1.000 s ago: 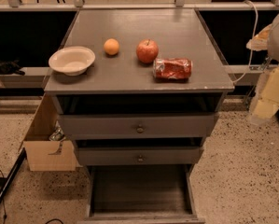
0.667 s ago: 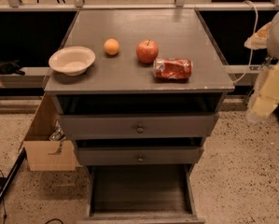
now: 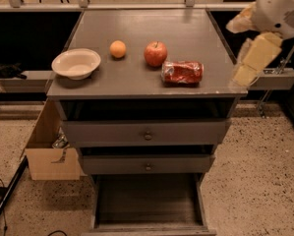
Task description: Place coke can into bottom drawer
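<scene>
The coke can (image 3: pixel 182 73) lies on its side on the grey cabinet top (image 3: pixel 146 23), near the front right, just right of a red apple (image 3: pixel 156 53). The bottom drawer (image 3: pixel 147 200) is pulled open below, its dark wood-grain floor bare. My gripper (image 3: pixel 246 73) hangs at the end of the cream arm, just past the cabinet's right edge. It is higher than the can and to its right, apart from it and holding nothing that I can see.
A white bowl (image 3: pixel 76 63) and an orange (image 3: pixel 118 49) sit on the left of the top. Two grey drawer fronts with knobs (image 3: pixel 147 133) are above the open drawer. A cardboard box (image 3: pixel 45 154) stands on the floor at the left.
My arm has moved left and up, closer to the cabinet's right edge and the can. The can and the other objects have not moved.
</scene>
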Controlling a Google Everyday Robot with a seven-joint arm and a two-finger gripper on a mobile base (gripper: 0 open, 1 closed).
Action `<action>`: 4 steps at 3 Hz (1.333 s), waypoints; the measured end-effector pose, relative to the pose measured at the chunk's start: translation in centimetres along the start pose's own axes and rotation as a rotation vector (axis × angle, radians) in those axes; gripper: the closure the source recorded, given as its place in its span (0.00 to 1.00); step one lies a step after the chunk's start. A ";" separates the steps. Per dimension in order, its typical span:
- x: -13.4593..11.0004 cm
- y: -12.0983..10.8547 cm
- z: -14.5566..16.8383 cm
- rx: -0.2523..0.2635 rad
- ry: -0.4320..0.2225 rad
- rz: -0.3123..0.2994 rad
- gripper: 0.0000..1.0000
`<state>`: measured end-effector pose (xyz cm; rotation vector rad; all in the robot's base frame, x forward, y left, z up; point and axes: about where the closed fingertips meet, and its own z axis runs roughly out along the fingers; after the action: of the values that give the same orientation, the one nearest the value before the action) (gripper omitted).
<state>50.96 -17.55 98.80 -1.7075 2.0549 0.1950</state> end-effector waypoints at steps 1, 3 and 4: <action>-2.7 -4.3 1.8 -0.023 -0.083 -0.003 0.00; -6.5 -13.1 8.7 -0.053 -0.227 0.122 0.00; -6.5 -13.9 9.3 -0.050 -0.236 0.130 0.00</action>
<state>67.45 -11.15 95.83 -1.5003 1.9990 0.4697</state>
